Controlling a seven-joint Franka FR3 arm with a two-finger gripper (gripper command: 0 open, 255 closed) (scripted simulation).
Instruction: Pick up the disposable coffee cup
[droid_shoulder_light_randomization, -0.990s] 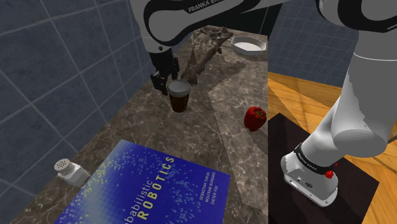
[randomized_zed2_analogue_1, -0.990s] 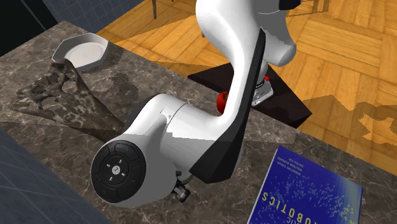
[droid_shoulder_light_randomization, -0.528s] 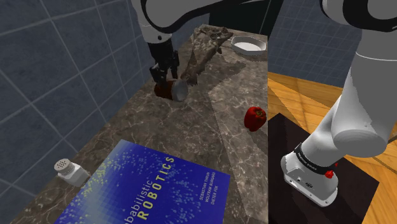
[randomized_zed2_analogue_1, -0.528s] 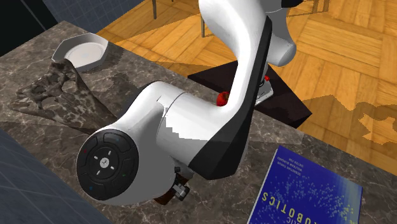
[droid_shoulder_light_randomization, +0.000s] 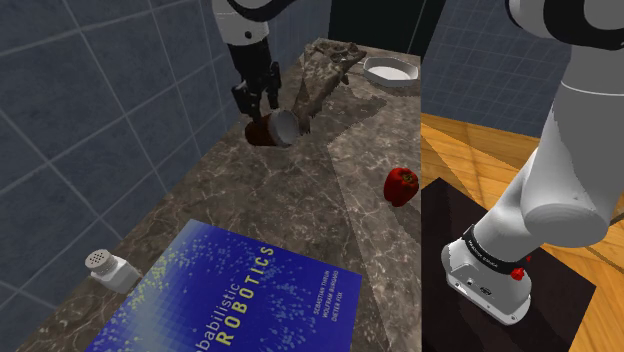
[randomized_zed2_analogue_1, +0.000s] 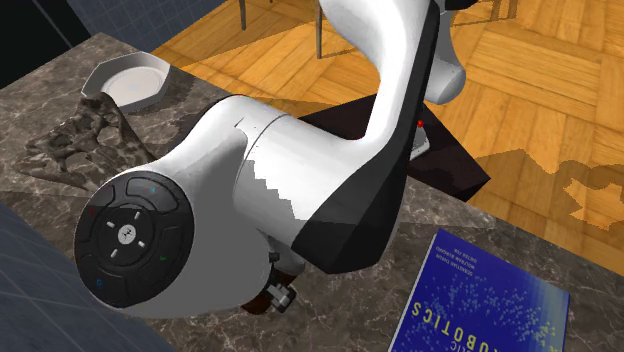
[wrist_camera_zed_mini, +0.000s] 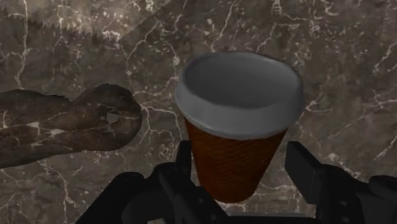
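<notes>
Brown ribbed cup w/ grey lid (wrist_camera_zed_mini: 236, 143) held tipped above dark marble counter (droid_shoulder_light_randomization: 240, 195), base btwn the fingers of black gripper (wrist_camera_zed_mini: 242, 154), both sides touching. Prob. light, thin-walled, crushable; grip mid-sleeve, gently. Blue-grey tiled wall (droid_shoulder_light_randomization: 90, 100) behind, wood floor (droid_shoulder_light_randomization: 470, 150) beside.

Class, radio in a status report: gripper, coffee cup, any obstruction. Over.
Gripper closed on cup. Coffee cup tipped, lifted off counter, base between fingers, clasped. Dark mottled lump alongside, not blocking.
</notes>
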